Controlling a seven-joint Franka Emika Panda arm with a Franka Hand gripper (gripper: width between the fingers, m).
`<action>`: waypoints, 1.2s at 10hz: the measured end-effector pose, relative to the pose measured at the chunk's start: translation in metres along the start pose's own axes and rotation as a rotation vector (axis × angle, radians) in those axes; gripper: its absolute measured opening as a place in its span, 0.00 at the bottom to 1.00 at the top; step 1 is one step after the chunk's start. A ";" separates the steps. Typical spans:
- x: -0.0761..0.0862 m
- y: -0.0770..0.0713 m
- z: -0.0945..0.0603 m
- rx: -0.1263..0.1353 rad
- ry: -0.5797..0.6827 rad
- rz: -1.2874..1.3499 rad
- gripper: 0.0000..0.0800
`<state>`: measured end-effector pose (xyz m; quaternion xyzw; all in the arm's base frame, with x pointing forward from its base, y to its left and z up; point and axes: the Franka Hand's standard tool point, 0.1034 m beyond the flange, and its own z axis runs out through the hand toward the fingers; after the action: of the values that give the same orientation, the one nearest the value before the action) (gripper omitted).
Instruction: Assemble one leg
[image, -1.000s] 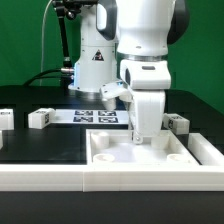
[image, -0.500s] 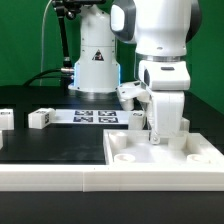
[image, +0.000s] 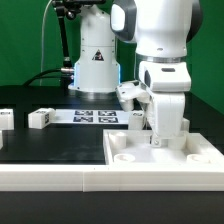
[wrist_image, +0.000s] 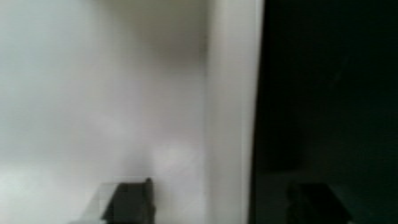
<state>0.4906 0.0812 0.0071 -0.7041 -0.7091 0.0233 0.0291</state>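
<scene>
The leg (image: 40, 117) looked light, stiff, slick plastic — best pinched across its flat sides; the pincer (wrist_image: 222, 200) was only partly open, holding nothing.

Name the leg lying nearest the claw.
The leg at the marker board's right end in the exterior view, beside the claw; the other leg, left of the board, lies farther off.

The jaws stand low over the tabletop (image: 150, 152), which lies on the counter (image: 60, 140). Behind them, toward the exterior view's left, lies the marker board (image: 95, 117). Farther that way, well apart, rests a leg (image: 40, 117).
</scene>
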 end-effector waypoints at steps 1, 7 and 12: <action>0.000 0.000 0.000 0.000 0.000 0.000 0.60; 0.001 0.001 -0.003 -0.003 -0.003 0.011 0.81; 0.011 -0.016 -0.065 -0.056 -0.041 0.076 0.81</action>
<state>0.4791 0.0916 0.0730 -0.7305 -0.6826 0.0190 -0.0062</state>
